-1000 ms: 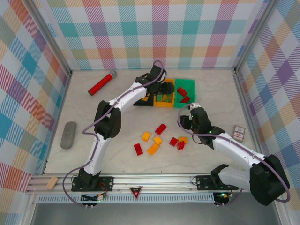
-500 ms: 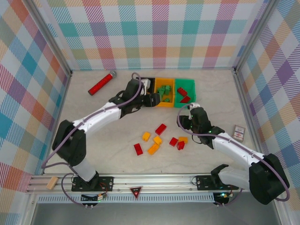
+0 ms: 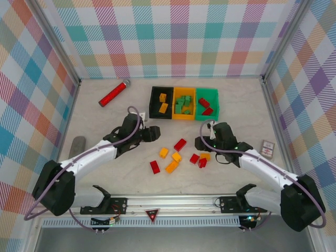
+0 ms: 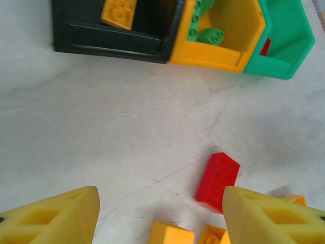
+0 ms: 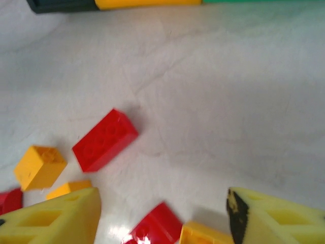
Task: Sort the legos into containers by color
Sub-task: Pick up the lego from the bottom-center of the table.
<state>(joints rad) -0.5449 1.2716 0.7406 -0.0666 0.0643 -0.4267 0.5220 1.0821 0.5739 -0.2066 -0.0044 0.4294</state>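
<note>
The containers stand at the back in a joined row: a black bin (image 3: 153, 102) holding orange legos (image 3: 163, 102), an orange-yellow bin (image 3: 184, 117) holding green legos (image 3: 184, 103), and a green bin (image 3: 216, 100) holding red legos (image 3: 205, 103). Several loose red and orange legos lie mid-table, among them a red brick (image 3: 180, 144) (image 4: 218, 180) (image 5: 105, 140). My left gripper (image 3: 153, 133) (image 4: 160, 195) is open and empty, left of that brick. Open too, my right gripper (image 3: 203, 146) (image 5: 163, 195) hangs over a red lego (image 5: 157, 226) and an orange lego (image 5: 203, 235).
A long red cylinder (image 3: 114, 93) with a silver end lies at the back left. A grey oblong object (image 3: 76, 150) rests by the left wall, and a small card (image 3: 268, 148) by the right wall. Metal frame posts and plaid walls enclose the table.
My left arm has pulled back from the bins toward the near left and now hovers low beside the loose legos. My right gripper's jaws have widened and shifted slightly nearer.
</note>
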